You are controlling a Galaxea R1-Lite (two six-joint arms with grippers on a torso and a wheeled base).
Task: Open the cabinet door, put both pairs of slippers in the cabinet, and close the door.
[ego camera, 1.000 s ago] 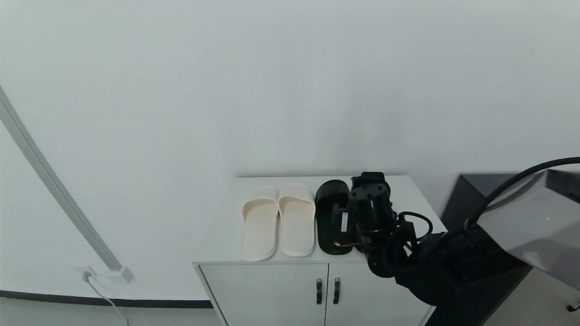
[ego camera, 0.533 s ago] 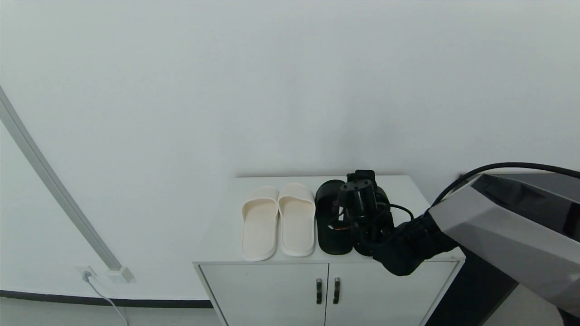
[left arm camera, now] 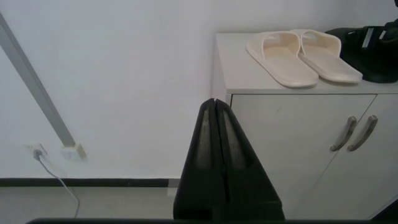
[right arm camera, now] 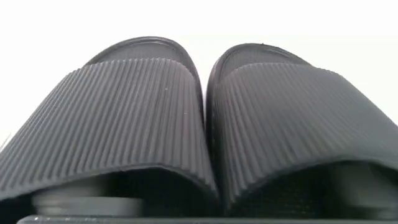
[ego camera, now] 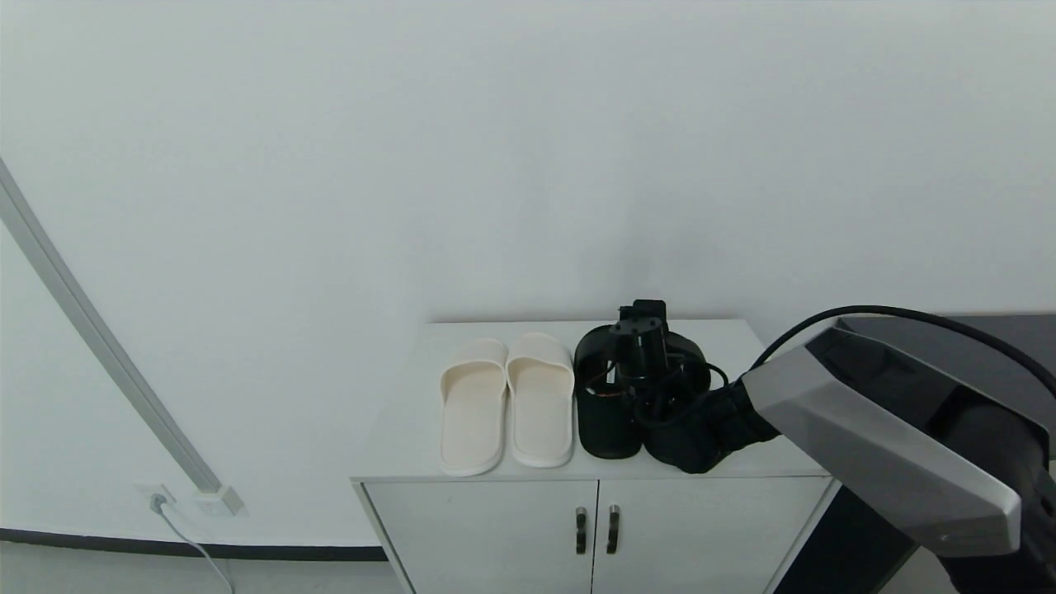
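A pair of white slippers (ego camera: pixel 506 404) (left arm camera: pixel 305 50) and a pair of black slippers (ego camera: pixel 605 417) (right arm camera: pixel 137 106) lie side by side on top of the white cabinet (ego camera: pixel 408 421). Both cabinet doors (ego camera: pixel 487 536) (left arm camera: pixel 286 143) are closed, their dark handles (ego camera: pixel 596 530) meeting in the middle. My right gripper (ego camera: pixel 642 356) is down at the black pair, open, with one finger (right arm camera: pixel 81 202) under each ribbed strap. My left gripper (left arm camera: pixel 215 106) hangs low, left of the cabinet front, shut and empty.
The wall stands right behind the cabinet. A slanted grey conduit (ego camera: pixel 82 322) runs down to a wall outlet with a cable (ego camera: pixel 155 499) at the lower left. A dark piece of furniture (ego camera: pixel 1019 330) stands right of the cabinet.
My right arm has pushed toward the wall and sunk lower. Its gripper went from the near end of the black slippers to in under their straps. The slippers have stayed in place.
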